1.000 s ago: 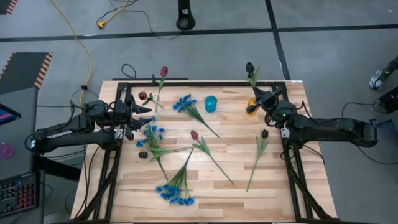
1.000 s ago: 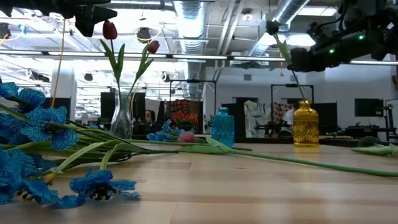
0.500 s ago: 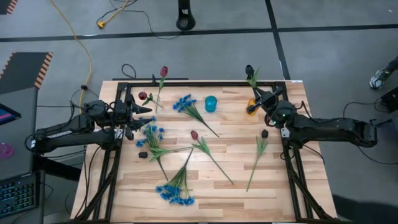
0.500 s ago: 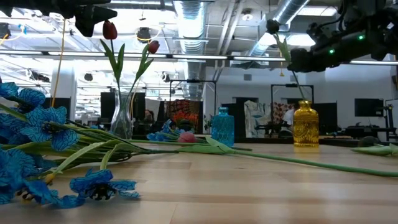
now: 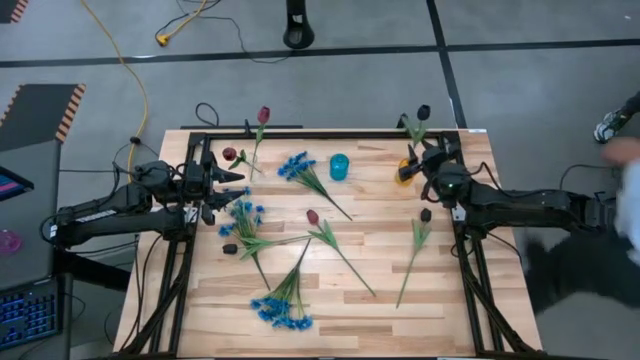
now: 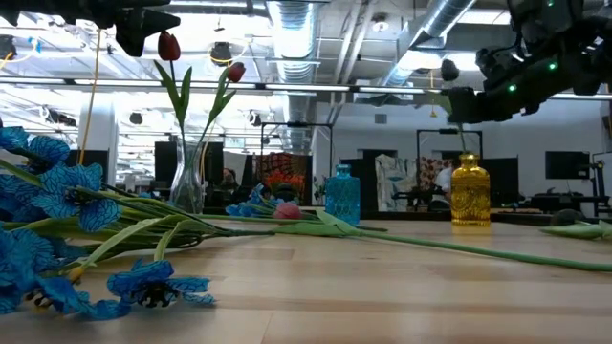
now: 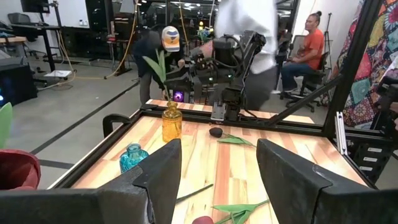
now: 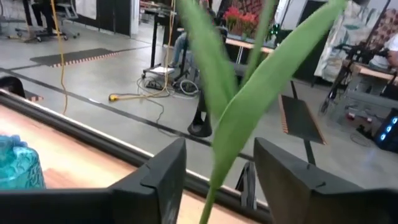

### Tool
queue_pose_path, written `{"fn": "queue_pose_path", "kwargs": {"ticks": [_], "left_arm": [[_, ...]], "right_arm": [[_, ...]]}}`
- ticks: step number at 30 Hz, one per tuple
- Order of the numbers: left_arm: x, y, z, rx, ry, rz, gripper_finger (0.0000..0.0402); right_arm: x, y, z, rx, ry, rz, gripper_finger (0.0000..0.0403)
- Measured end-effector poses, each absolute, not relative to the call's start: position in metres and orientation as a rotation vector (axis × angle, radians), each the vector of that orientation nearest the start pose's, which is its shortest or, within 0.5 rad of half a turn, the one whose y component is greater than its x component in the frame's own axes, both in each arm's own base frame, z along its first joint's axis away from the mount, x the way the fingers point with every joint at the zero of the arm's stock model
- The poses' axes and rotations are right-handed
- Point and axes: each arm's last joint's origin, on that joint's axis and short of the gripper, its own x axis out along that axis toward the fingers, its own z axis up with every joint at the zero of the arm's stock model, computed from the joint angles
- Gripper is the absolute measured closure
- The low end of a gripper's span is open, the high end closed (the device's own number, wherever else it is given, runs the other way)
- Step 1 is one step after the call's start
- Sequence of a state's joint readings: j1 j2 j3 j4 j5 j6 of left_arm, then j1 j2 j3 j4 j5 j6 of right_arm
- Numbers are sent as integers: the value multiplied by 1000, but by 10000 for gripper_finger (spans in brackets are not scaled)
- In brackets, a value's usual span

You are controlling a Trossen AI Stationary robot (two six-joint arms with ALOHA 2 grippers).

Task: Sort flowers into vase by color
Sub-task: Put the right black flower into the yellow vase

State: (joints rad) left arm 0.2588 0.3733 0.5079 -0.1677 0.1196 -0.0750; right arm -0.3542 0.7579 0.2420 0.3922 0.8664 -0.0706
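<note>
Since the earlier frame, the black tulip [image 5: 423, 111] tips outward in the yellow vase [image 5: 404, 171]; we see the right pincer [image 5: 431, 158], fingers now apart, just beside its upright stem. Left pincer [image 5: 228, 181] waits open by the bench's [image 5: 380, 260] left edge.

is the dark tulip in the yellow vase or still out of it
In. The dark tulip has its stem running down into the yellow vase, bud leaning beyond the table edge; the right gripper stands open beside it.
</note>
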Motion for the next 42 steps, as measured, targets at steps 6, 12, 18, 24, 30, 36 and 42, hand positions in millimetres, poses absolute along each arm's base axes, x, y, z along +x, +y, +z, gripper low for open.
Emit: {"fn": "queue_pose_path", "kwargs": {"ticks": [6, 12, 18, 24, 30, 36, 42], "left_arm": [[103, 24, 289, -81, 27, 140, 205], [103, 24, 289, -81, 27, 141, 205], [103, 24, 289, -81, 28, 140, 205], [103, 24, 287, -84, 52, 142, 205], [115, 27, 284, -58, 84, 143, 205], [135, 33, 280, -48, 111, 154, 205], [154, 37, 273, -53, 143, 155, 205]], "right_arm": [[144, -73, 216, -65, 259, -1190, 167], [147, -62, 239, 24, 384, -1109, 168], [143, -47, 263, 141, 505, -962, 168], [137, -32, 282, 395, 583, -772, 168], [136, -18, 280, 652, 652, -650, 168], [140, -3, 265, 878, 793, -704, 168], [153, 13, 247, 1052, 950, -809, 168]]}}
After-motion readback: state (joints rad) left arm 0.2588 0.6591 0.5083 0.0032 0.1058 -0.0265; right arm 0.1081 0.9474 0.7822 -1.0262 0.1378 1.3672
